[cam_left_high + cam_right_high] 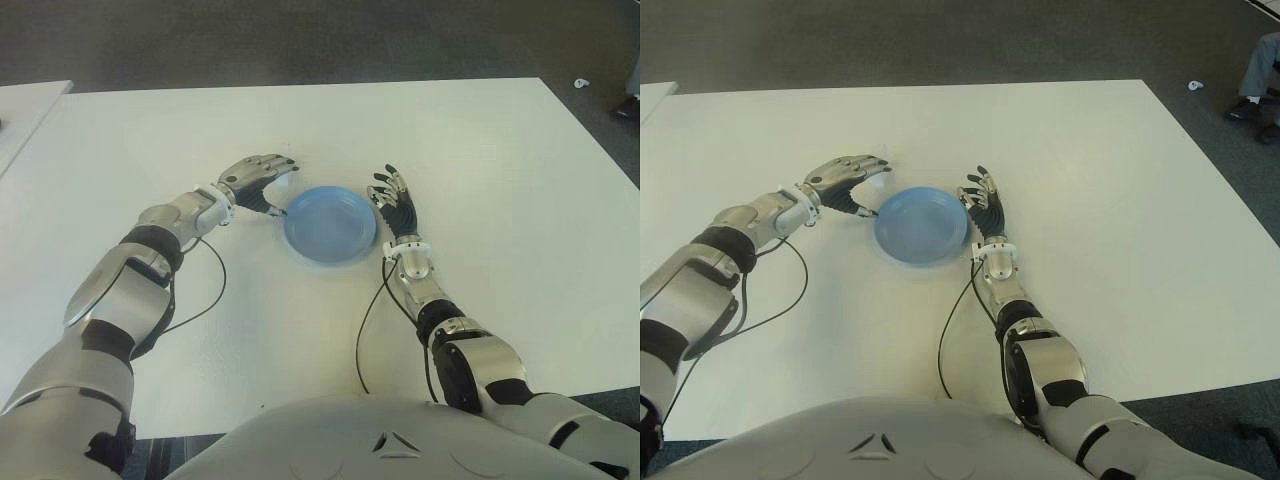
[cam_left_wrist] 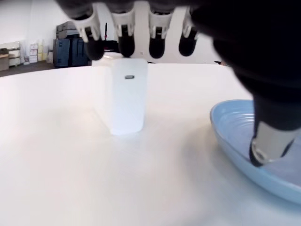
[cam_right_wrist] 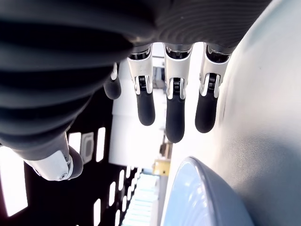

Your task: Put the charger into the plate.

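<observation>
Right hand [image 1: 393, 203] shows just right of the blue plate [image 1: 330, 225], fingers relaxed, holding nothing. Farther left, the left hand [image 1: 258, 181] arches open over the white charger [image 2: 124, 95] — upright on the table [image 1: 470, 150], ungrasped, just beyond the plate's left rim.

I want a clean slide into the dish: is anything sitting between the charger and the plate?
Nothing visible. The white charger stands upright on bare table under the left hand, beside the blue plate. The left thumb is over the plate's rim. The right hand is open on the plate's far side.
</observation>
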`<state>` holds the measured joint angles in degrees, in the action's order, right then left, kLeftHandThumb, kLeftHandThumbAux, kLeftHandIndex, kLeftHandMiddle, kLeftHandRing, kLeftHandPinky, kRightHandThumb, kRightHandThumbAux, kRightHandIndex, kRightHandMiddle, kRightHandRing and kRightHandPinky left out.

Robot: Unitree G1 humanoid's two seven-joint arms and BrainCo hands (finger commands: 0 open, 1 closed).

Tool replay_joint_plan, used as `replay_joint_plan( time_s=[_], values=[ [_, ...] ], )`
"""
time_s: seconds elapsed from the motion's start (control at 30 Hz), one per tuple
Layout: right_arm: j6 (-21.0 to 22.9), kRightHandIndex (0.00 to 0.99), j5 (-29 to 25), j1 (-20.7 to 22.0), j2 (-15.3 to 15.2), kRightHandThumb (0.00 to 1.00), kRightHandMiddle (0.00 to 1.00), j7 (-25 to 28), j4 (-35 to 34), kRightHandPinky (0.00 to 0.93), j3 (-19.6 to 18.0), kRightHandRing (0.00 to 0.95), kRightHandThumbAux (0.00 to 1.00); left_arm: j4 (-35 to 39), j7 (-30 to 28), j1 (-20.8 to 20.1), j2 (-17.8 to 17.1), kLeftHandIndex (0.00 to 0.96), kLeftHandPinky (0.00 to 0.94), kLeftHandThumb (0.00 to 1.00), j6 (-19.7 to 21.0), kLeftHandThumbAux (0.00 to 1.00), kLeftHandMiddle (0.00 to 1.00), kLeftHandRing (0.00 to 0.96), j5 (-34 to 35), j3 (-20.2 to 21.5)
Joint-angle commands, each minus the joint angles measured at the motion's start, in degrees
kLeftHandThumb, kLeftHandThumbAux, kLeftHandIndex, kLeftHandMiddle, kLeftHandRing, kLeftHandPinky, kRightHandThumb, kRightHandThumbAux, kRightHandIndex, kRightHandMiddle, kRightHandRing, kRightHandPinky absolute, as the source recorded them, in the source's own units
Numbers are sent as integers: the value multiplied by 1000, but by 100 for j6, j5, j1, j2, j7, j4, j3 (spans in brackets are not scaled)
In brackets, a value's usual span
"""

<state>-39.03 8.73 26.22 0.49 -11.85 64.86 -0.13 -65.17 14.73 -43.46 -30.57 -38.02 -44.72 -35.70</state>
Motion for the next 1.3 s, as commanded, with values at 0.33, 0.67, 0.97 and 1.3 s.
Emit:
replay_joint_plan(
  time_s=[0.33,0.67,0.97,1.3],
  values=[
    [720,0,-19,-683,33,0,204,1,533,304,-16,279,511,-125,-1599,438,23,0,54,0,20,512,0,0,966,546],
    [757,0,-37,-685,31,0,190,13,520,303,-31,265,484,76,-2386,594,-7,0,39,0,254,476,0,0,1381,815],
    [778,0,-46,-680,28,0,182,38,521,276,-49,248,443,305,-2838,735,-77,0,48,0,365,456,0,0,1617,979],
    [791,0,-40,-667,15,0,196,72,525,274,-51,256,418,624,-3362,849,-171,0,23,0,543,455,0,0,1898,1176]
  ],
)
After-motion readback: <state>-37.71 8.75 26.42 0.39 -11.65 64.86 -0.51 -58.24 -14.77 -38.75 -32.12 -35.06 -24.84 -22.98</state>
